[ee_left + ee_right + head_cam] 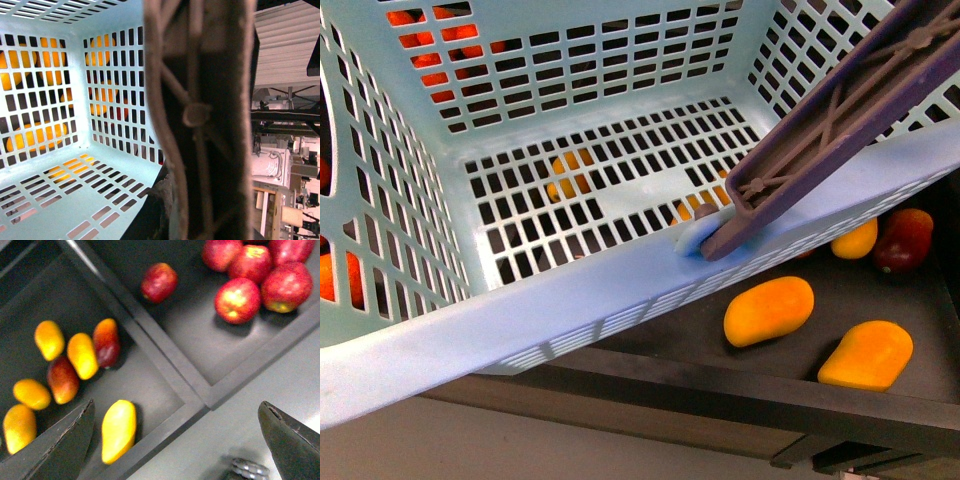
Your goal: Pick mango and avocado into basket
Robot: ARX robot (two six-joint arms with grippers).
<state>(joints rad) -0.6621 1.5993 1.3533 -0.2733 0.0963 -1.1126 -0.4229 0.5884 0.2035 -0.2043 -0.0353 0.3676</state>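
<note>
Several red apples (240,300) in the right wrist view alone, right gripper (176,405) wide apart and empty

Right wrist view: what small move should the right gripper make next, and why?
Probably lower the right gripper onto the yellow mango nearest it: its jaws stand open and empty, and the basket shows no fruit inside.

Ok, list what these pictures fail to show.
Left tool: left wrist view, the blurred brown handle blocks it; open or shut cannot be told.
Avocado: none recognisable in any view.
Orange fruit behind the basket: front view, only slivers through slots.
</note>
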